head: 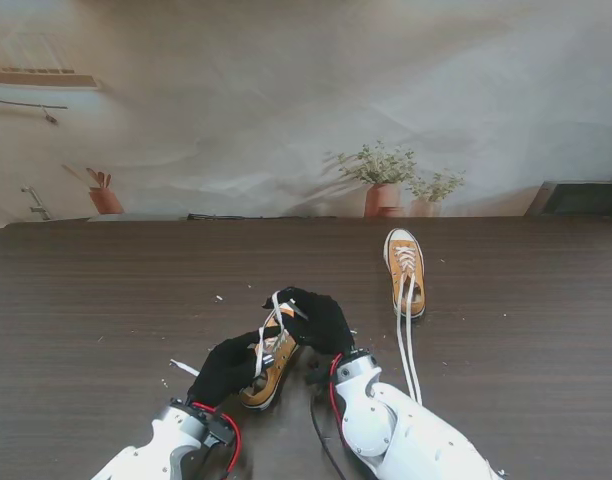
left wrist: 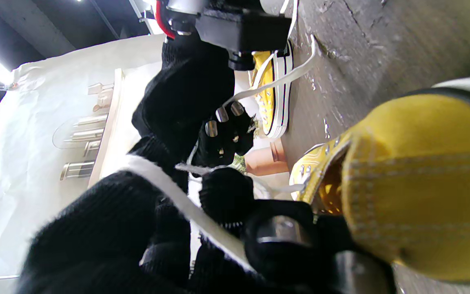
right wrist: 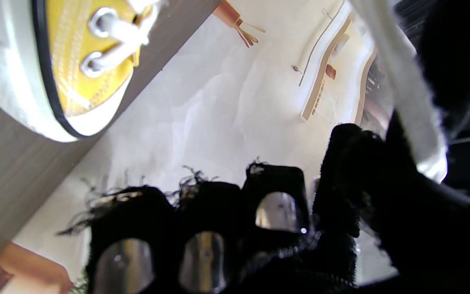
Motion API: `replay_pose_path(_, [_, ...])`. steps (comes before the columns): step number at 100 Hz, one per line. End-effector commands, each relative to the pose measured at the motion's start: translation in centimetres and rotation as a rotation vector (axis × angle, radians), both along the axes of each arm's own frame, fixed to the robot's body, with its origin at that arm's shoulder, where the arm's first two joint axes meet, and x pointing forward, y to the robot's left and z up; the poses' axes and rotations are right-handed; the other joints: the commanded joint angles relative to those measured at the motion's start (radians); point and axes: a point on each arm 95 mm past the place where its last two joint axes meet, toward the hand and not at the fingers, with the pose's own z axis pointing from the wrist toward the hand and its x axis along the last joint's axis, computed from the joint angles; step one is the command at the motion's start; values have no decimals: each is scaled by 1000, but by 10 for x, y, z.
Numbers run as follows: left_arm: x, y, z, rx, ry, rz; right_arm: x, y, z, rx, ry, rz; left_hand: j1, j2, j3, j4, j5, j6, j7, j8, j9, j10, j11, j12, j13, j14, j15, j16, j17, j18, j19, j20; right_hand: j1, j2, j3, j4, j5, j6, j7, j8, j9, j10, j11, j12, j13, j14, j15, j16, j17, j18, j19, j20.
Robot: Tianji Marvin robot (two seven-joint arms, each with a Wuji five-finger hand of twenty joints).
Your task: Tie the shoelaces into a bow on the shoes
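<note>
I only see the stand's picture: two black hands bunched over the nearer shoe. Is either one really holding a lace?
Observer: Yes. The left wrist view shows a lace pulled taut across the left hand.
Operator: And the other hand?
Observer: The right wrist view shows a flat lace strip pressed against the right hand on its thumb side.
Operator: Are the hands black all over?
Observer: No. Bare metal fingertips show through holes in the black gloves.
</note>
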Motion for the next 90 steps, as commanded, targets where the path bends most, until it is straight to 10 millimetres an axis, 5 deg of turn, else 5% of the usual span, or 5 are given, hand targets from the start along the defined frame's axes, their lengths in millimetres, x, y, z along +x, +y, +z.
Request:
replay_pose_path(1, [-7,-7,-4,-4,14,-13,-7,4,-1,12,21,18,12,5,-24,-21,30,92,-4,18,19,9,-6,6,20,-21,14,-15,30,-88,238,-5,-94,-13,-125,-62,7,-33,-10,-25,59,29,57,6,9,-13,83,12,28,-1,286,-2])
replay_pose_path(18, [-7,-7,-5,-18,14,11,-10,3,-2,63,107,50,10,2,-19,-20,25,89,-6,17,19,50,-9,7,20,-16,14,-15,30,-84,238,-4,-111,-7,-135,-61,26,-26,-19,-28,59,33,56,6,9,-10,82,11,28,4,286,-2])
replay_pose_path(90, [-1,-11,-9,-67,-18,175,-23,-1,5,79,164,128,-5,-6,9,-22,19,83,-8,16,24,46,-11,10,20,-3,13,-16,28,-67,238,-8,-153,-10,-138,-37,88,28,-67,-31,59,38,54,8,8,-8,82,10,27,11,284,0])
